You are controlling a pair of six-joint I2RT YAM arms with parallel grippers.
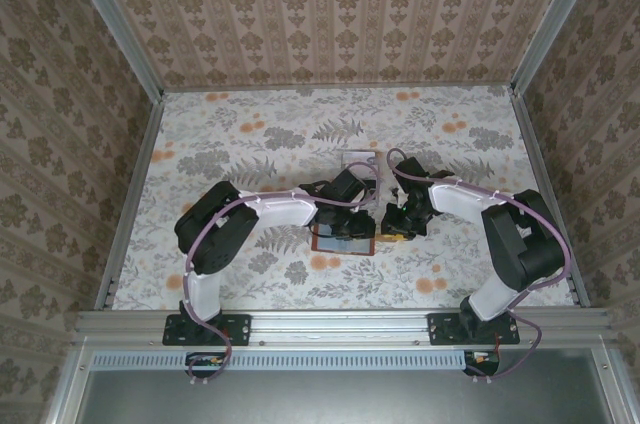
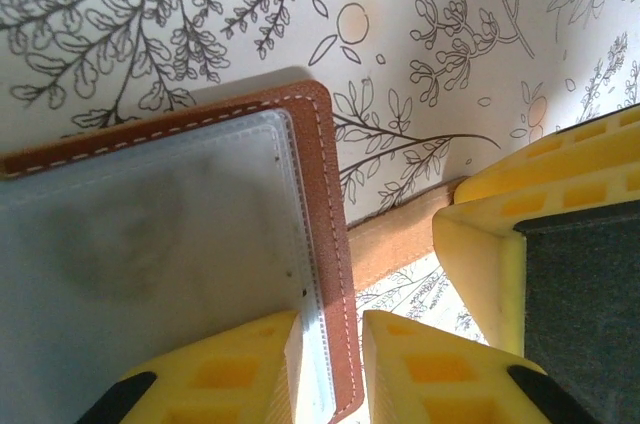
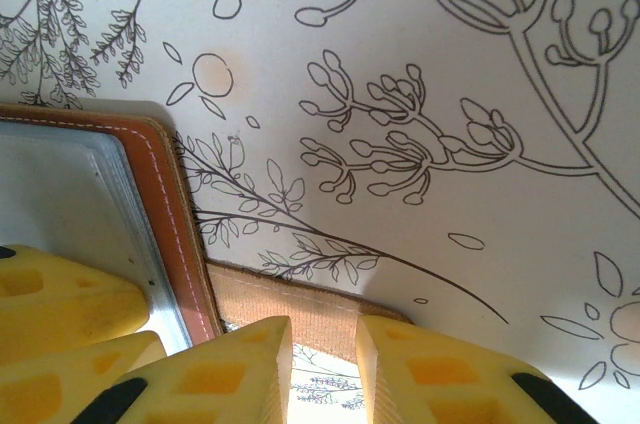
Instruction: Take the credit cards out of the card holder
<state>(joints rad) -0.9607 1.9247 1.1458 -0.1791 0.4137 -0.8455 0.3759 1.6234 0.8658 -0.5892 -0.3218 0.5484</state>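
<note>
The brown card holder (image 1: 345,237) lies open and flat on the flowered table. Its cloudy grey-blue sleeves (image 2: 150,234) face up. My left gripper (image 2: 330,329) is narrowly open astride the holder's stitched right edge (image 2: 318,174). Its left finger rests on the sleeves. The strap tab (image 3: 300,299) sticks out to the right. My right gripper (image 3: 323,329) stands over it, jaws slightly apart, with both tips on the strap. The credit cards are hidden in the sleeves. From above, the left gripper (image 1: 350,214) and right gripper (image 1: 400,224) sit close together.
A clear plastic tray (image 1: 358,159) lies just behind the holder. Patterned walls close the table (image 1: 250,134) in on three sides. The right gripper's yellow finger (image 2: 480,244) stands a short way from the left one.
</note>
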